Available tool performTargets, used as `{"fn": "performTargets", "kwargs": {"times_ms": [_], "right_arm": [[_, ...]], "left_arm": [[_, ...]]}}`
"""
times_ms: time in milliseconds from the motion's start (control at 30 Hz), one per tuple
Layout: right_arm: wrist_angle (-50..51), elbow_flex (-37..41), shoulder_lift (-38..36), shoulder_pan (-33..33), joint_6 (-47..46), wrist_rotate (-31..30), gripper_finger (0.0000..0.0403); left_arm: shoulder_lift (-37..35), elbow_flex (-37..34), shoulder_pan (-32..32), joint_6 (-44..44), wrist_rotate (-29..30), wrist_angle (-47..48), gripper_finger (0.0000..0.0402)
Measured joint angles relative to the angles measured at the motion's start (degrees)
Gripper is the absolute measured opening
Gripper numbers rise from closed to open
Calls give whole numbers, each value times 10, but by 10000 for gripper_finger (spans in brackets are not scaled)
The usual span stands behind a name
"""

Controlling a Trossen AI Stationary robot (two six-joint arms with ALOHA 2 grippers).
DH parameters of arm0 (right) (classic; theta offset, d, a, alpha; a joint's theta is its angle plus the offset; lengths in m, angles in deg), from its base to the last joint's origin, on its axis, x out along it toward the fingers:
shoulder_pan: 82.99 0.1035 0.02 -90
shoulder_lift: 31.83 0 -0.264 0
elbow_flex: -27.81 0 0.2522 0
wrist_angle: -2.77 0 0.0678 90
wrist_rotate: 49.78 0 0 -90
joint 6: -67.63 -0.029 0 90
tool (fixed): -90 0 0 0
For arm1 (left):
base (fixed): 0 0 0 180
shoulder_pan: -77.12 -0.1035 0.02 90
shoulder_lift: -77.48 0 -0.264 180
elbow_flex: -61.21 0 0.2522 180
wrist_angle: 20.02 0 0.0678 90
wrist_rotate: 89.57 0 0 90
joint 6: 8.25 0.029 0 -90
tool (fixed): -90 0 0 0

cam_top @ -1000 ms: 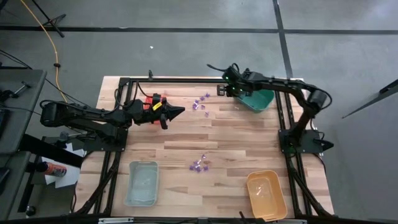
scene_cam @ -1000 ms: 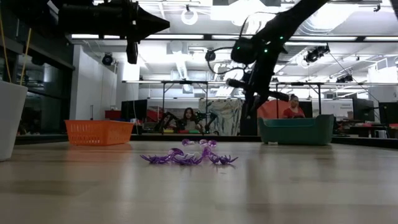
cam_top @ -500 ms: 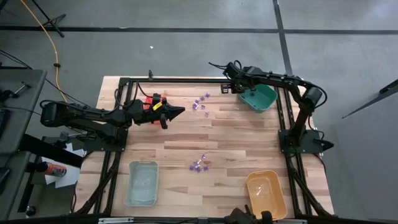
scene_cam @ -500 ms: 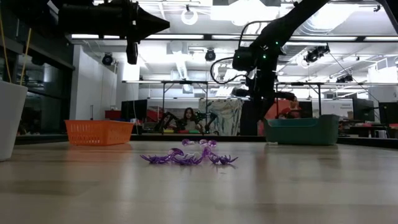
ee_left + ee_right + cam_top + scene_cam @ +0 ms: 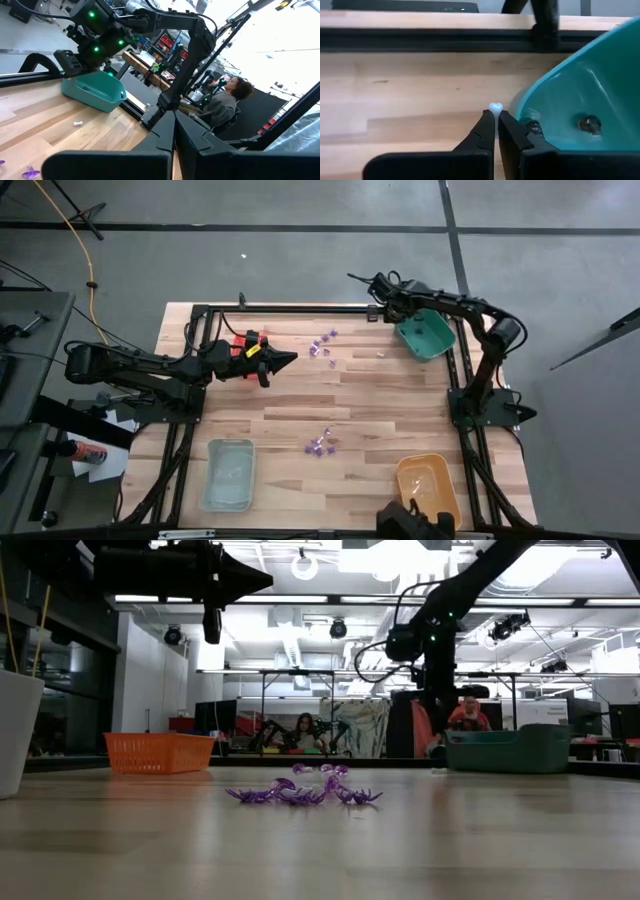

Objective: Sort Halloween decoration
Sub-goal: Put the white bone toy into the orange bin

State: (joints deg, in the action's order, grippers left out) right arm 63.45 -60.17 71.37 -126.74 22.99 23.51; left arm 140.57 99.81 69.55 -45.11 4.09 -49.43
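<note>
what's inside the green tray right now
Inside the green tray, the right wrist view shows two small dark pieces on its floor. The right gripper, shut, hides part of the near wall.

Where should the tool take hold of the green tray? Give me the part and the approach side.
Probably best: pinch the green tray by the wall that faces the table's middle, coming straight down with one finger inside and one outside. The tray sits flat and open-topped, so its thin raised rim suits a pinch. Its other sides lie close to the black frame, which leaves less room.

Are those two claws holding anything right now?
One is. The right claw is shut on a tiny whitish piece by the green tray; the left claw is shut, empty.
</note>
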Motion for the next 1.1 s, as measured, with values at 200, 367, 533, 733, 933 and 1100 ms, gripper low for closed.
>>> {"fn": "performTargets", "kwargs": {"times_ms": [200, 367, 533, 733, 933, 1100], "right_arm": [[8, 0, 0, -25, 1, -7, 0], [15, 0, 0, -40, 18, -14, 0], [-14, 1, -17, -43, 27, -17, 0], [-97, 1, -47, -30, 26, 30, 0], [-164, 1, -46, 31, 6, 77, 0], [-271, 1, -45, 102, -19, 86, 0]], "left_arm": [[0, 0, 0, 0, 0, 0, 0], [0, 0, 0, 5, 0, 0, 0], [0, 0, 0, 7, 0, 0, 0], [0, 0, -1, 14, 0, -5, 0], [-7, 0, -2, 23, 0, -105, 0], [-38, 18, -13, 56, 0, -174, 0]]}}
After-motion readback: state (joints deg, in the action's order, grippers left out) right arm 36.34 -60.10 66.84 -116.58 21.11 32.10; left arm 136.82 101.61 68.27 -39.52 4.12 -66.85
